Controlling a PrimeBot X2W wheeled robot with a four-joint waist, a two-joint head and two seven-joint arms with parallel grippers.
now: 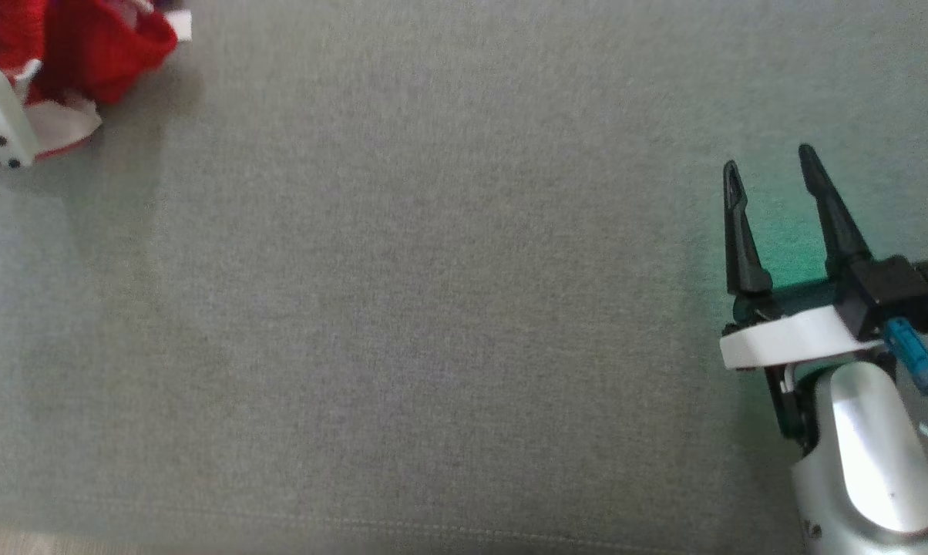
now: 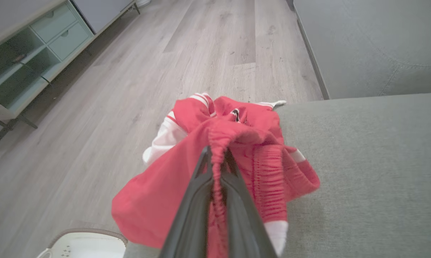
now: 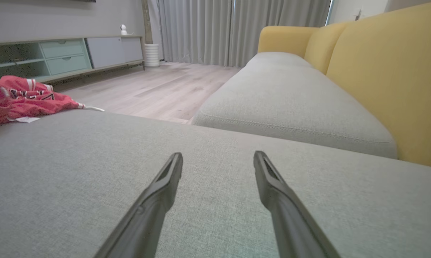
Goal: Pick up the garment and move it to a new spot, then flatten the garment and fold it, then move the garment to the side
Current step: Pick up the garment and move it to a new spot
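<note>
Left wrist view: left end effector (image 2: pixel 217 153) clamped tight on the red garment (image 2: pixel 154 204) at its elastic waistband; the bunched fabric sits at the grey cushion (image 2: pixel 362 161) edge, partly over the wood floor (image 2: pixel 93 125). Head view: right end effector (image 1: pixel 769 160) wide open, empty, over the cushion, well apart from the garment at the top-left corner.

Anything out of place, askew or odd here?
The red garment is crumpled at the edge of the grey cushion, seemingly overhanging toward the floor, with the left gripper shut on its elastic waistband. The right gripper is open. Nothing looks damaged.
</note>
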